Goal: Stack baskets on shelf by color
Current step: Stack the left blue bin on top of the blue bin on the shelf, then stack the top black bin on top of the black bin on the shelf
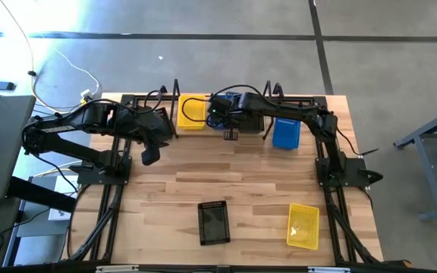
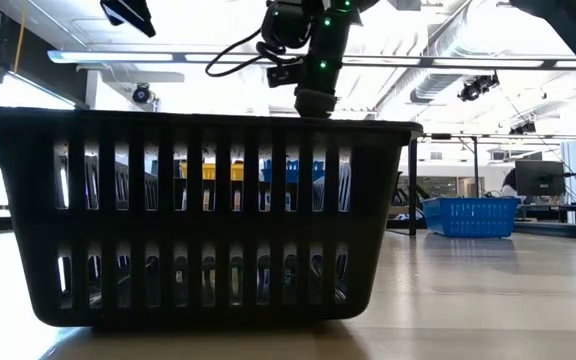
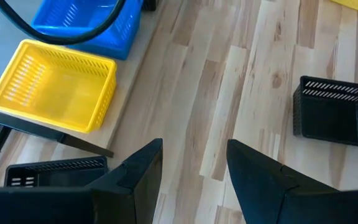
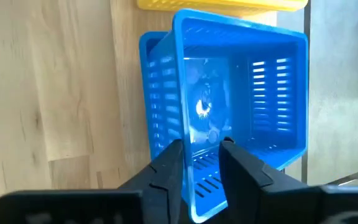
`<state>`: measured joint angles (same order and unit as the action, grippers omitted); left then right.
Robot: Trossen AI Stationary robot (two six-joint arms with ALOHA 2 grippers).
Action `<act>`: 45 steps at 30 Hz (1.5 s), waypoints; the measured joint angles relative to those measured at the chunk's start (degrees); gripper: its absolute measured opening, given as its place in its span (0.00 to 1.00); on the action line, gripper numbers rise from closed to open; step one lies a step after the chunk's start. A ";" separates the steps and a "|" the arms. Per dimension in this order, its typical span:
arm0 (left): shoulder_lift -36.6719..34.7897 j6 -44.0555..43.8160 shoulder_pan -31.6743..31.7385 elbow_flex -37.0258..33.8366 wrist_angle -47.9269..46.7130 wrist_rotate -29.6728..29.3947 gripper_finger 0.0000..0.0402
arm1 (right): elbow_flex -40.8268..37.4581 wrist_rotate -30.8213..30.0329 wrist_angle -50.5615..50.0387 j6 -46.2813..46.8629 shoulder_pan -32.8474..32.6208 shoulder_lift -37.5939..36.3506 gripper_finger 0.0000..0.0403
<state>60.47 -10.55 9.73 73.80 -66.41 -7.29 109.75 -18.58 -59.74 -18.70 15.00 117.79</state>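
Three blue baskets (image 4: 229, 99), two yellow (image 1: 191, 111), three black (image 1: 213, 222) visible; right hand (image 4: 201, 163) opens around blue wall; left hand (image 3: 194, 168) open, empty.

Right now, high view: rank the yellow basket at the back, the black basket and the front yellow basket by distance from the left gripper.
From the left gripper:
1. yellow basket at the back, just to its right.
2. black basket, front centre.
3. front yellow basket, front right corner.
The right gripper is letting go of a blue basket at the back.
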 joint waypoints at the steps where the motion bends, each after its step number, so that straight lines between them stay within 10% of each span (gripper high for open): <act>1: 0.00 0.00 0.00 0.00 -0.02 0.00 0.42 | 0.00 0.15 0.06 0.03 -0.04 -0.08 0.24; 25: -0.26 -38.27 5.32 0.00 -15.93 -14.15 0.42 | 0.02 -0.52 0.51 3.21 0.12 -10.24 0.25; 36: -0.52 -35.66 17.33 -1.07 -17.15 -16.14 0.42 | 0.02 -0.43 0.40 1.70 0.14 -10.24 0.25; 45: -6.23 -34.91 28.62 -19.41 -5.88 -11.57 0.42 | 0.02 -0.32 -0.40 1.72 0.07 -10.24 0.25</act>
<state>54.24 -45.46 38.36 54.39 -72.29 -18.85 109.78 -18.90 -60.14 -16.98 15.07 107.55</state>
